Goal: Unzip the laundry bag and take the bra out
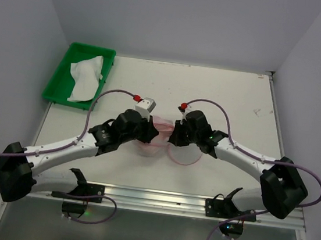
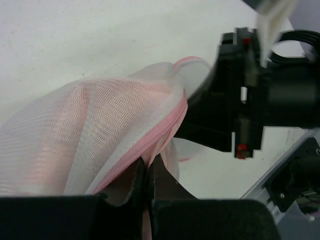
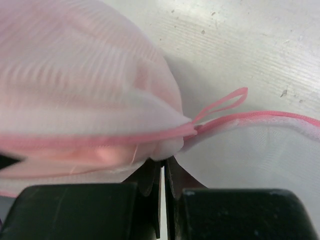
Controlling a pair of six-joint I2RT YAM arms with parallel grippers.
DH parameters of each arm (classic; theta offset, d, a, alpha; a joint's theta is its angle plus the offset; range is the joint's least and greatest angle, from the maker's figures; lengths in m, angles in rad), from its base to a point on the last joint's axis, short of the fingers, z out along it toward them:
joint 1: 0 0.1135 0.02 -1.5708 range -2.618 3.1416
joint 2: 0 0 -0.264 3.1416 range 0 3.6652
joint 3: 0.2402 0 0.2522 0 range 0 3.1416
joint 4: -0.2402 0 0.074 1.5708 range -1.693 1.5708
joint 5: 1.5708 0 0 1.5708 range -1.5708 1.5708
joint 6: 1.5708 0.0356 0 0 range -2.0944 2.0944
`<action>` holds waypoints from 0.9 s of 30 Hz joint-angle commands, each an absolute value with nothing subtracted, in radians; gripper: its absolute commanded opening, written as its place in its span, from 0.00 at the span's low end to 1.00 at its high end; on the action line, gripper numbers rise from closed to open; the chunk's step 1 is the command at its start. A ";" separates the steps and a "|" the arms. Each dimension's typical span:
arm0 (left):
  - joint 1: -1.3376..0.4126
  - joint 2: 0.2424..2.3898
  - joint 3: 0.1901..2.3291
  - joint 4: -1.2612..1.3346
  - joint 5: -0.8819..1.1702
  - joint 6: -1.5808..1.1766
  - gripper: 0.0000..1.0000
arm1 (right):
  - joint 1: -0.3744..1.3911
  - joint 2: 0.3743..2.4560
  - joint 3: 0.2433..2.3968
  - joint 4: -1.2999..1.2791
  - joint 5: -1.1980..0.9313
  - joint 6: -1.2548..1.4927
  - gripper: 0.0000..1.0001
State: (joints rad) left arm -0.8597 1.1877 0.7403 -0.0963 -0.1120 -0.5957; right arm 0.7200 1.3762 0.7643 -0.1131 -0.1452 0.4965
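While the laundry bag [image 1: 161,130] lies between them, left pincer [image 2: 147,169] and right pincer [image 3: 164,167] each clamp its mesh.

2 arms in from the near edge, wrists meeting mid-counter! The left arm [image 1: 63,149] stretches low from the near-left corner and the right arm [image 1: 243,159] mirrors it from the near-right. The left gripper [image 2: 148,167] has its jaws squeezed to a sliver, pinching the laundry bag [image 2: 100,120] at its trim. The right gripper [image 3: 164,167] is clamped just as tight on the mesh. The grippers sit face to face, close together.
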 commanded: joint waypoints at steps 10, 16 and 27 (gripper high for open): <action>-0.706 0.976 0.670 0.213 0.466 -0.495 0.00 | 0.710 1.442 0.798 -0.182 -0.081 0.474 0.00; -0.621 0.988 0.686 0.221 0.644 -0.521 0.00 | 0.706 1.408 0.788 -0.195 -0.063 0.443 0.00; -0.719 1.172 0.732 0.611 0.730 -0.766 0.00 | 0.707 1.428 0.894 -0.236 -0.189 0.448 0.00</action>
